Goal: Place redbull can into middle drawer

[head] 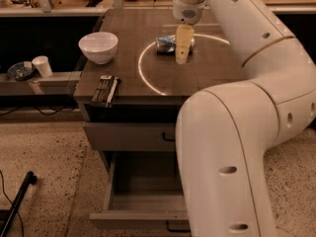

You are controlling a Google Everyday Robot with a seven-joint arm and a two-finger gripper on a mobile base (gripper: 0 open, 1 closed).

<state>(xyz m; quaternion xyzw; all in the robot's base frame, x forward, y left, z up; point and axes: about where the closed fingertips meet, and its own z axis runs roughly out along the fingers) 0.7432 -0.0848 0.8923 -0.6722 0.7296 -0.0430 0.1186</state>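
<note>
The redbull can (166,44) lies on its side on the cabinet's dark top (128,78), inside a bright ring of light. My gripper (182,57) hangs over the can's right end, its pale finger (183,42) pointing down and covering part of the can. The middle drawer (140,196) stands pulled out below, its inside bare; my arm hides its right part, but most of its handle shows. The alike grey drawer (129,136) above it is shut.
A white bowl (98,47) sits at the top's left. A dark flat packet (105,90) lies near the front left edge. A paper cup (42,65) and a small dish (19,70) sit on a low shelf at left. My big white arm (237,132) fills the right side.
</note>
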